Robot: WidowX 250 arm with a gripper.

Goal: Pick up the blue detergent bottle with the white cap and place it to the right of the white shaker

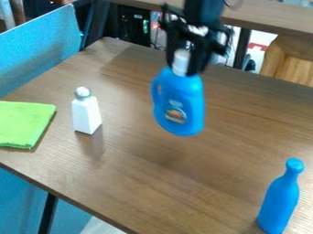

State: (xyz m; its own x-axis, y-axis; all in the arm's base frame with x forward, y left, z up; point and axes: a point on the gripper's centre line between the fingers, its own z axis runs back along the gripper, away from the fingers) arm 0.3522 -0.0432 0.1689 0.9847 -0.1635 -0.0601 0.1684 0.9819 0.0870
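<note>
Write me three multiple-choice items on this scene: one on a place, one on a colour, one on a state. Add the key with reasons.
1. Where does the white shaker stand?
A) Right of the blue jug
B) Between the green cloth and the blue jug
C) On the green cloth

2. What colour is the blue jug's cap?
A) White
B) Red
C) Yellow

3. How is the blue jug placed?
A) Lying on its side on the table
B) Standing on the table
C) Held up off the table by the claw

Key:
1: B, the green cloth is to its left in the picture, the blue jug to its right.
2: A, the cap shows white between the claw's fingers.
3: C, the claw grips it at the cap, and its shadow lies apart from its base.
</note>
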